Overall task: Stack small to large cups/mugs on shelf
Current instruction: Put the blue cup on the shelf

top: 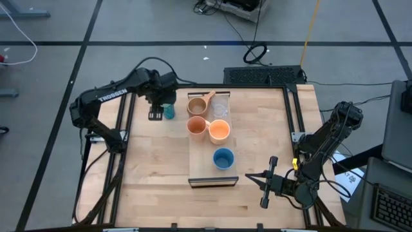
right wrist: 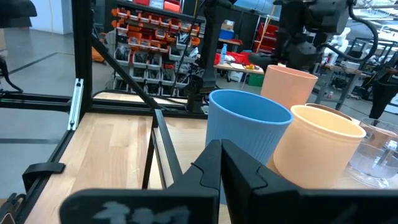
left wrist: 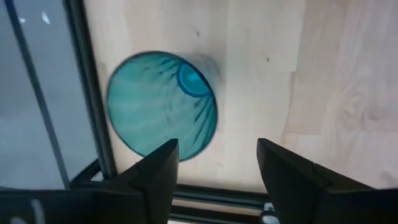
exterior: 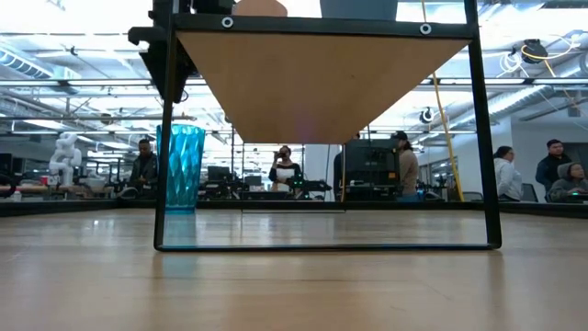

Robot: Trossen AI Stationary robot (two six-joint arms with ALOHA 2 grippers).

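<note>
Beside the shelf (top: 213,175), teal tumbler (top: 169,111) stands, seemingly untouched.

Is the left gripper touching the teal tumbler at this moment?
Apart. In the left wrist view the left gripper is open above the teal tumbler, and bare table shows between its fingers; neither finger meets the tumbler's rim.

A grey floor (top: 51,26) crossed by dark lines surrounded the table (top: 154,180). Cables (top: 257,51) lay on it, and a yellow strip (top: 310,26) ran across. Level across the table, a large workshop hall showed, lit by bright ceiling lights (exterior: 83,14), with people (exterior: 404,165) standing among desks and monitors. Racks of red and orange bins (right wrist: 146,31) stood farther back.
</note>
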